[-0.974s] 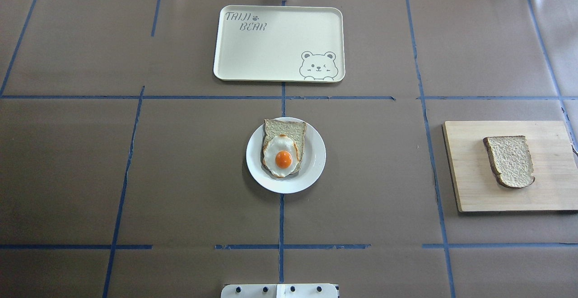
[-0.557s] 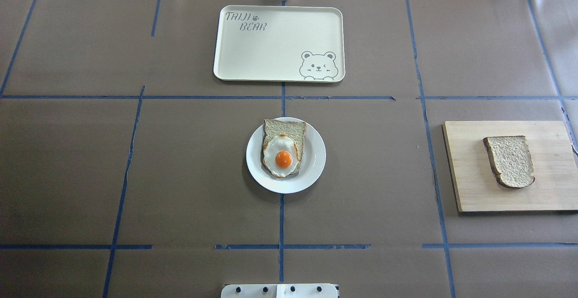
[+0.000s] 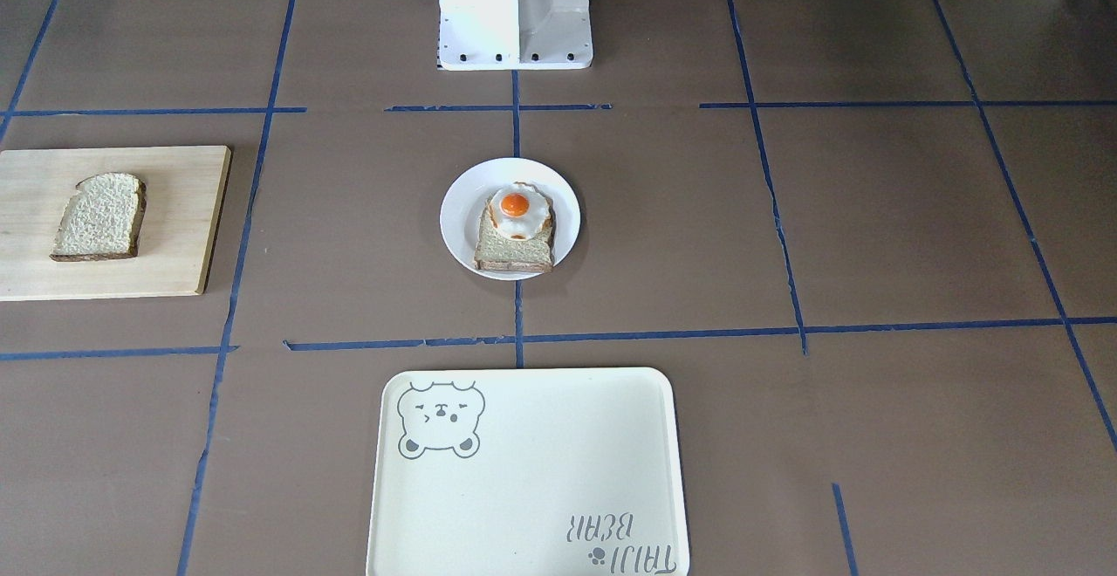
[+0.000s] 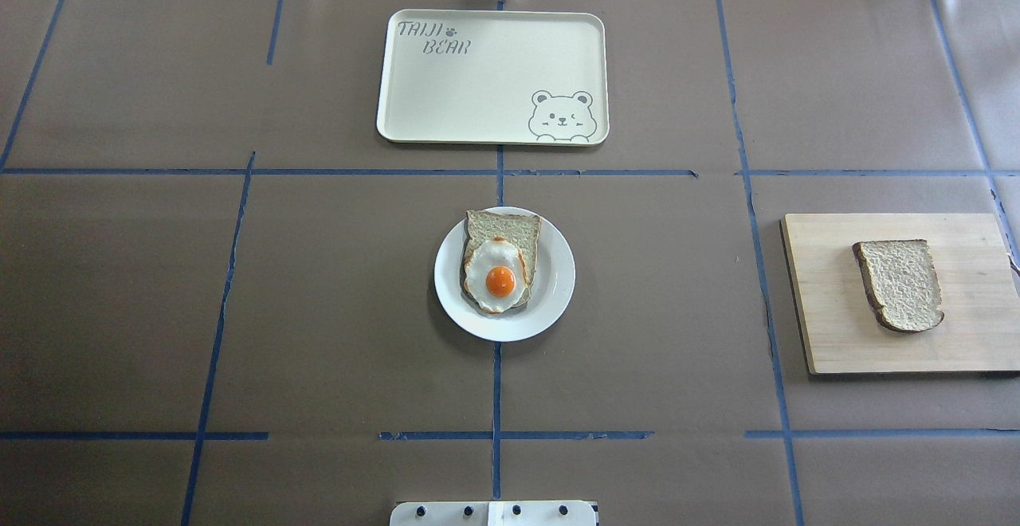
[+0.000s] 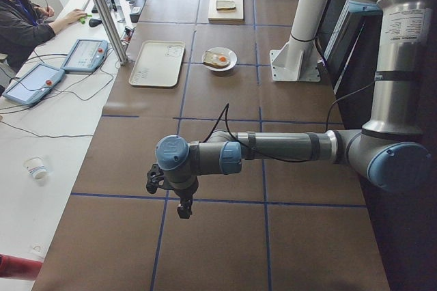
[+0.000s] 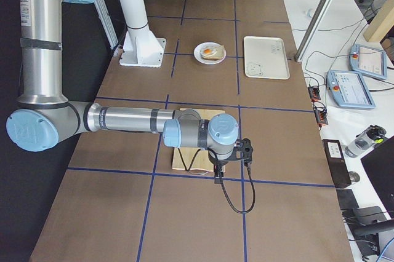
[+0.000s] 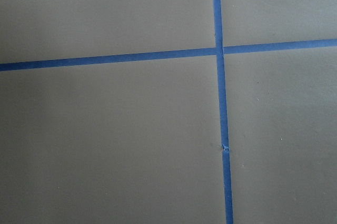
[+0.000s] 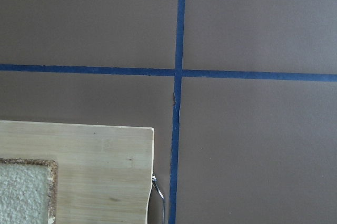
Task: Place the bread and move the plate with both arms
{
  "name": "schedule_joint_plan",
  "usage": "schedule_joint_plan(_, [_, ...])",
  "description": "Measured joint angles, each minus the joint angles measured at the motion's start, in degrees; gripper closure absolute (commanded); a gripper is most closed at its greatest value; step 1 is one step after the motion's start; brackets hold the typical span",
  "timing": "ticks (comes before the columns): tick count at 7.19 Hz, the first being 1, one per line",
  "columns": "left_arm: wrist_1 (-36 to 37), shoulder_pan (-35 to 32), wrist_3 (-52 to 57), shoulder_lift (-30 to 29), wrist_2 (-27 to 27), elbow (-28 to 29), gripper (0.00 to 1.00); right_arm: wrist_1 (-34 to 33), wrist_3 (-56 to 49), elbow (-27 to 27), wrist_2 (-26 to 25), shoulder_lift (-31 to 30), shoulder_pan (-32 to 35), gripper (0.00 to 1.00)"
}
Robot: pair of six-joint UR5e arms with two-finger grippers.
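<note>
While the bread (image 4: 900, 283) is lying flat on a wooden board (image 4: 829, 343) near the table's right edge, the plate (image 4: 558, 287) is sitting mid-table, carrying a slice of bread and a fried egg (image 4: 500, 280). A tray (image 4: 478, 88) is resting by the far edge. The left gripper (image 5: 183, 212) is hovering over bare table towards the left edge, and the right gripper (image 6: 218, 179) is hovering at the board's outer end. Whether either claw is released or clenched, I cannot tell.

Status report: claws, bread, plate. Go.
Left claw, right claw: out at table ends, state unreadable. Bread lies on wooden board, ungrasped. Plate mid-table, carrying egg toast. No obstacle seen between them.
</note>
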Motion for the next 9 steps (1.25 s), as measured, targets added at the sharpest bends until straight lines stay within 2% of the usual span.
schedule_joint_plan(3, [0.0,-0.1,0.0,0.3,-0.1,-0.5,0.00,0.0,0.7,1.8,0.0,0.4,0.0,0.01])
schedule_joint_plan(4, [0.0,-0.1,0.0,0.4,-0.1,-0.5,0.00,0.6,3.2,3.0,1.1,-0.4,-0.2,0.01])
schedule_joint_plan(5, [0.0,-0.1,0.0,0.4,-0.1,-0.6,0.00,3.8,8.0,4.4,3.0,-2.5,-0.9,0.01])
schedule_joint_plan(7, [0.0,-0.1,0.0,0.5,-0.1,-0.6,0.00,19.2,24.5,6.0,4.2,-7.5,-6.4,0.00])
schedule_joint_plan(9, [0.0,-0.1,0.0,0.6,-0.1,-0.5,0.00,31.8,39.5,6.0,1.4,-10.1,-14.5,0.01])
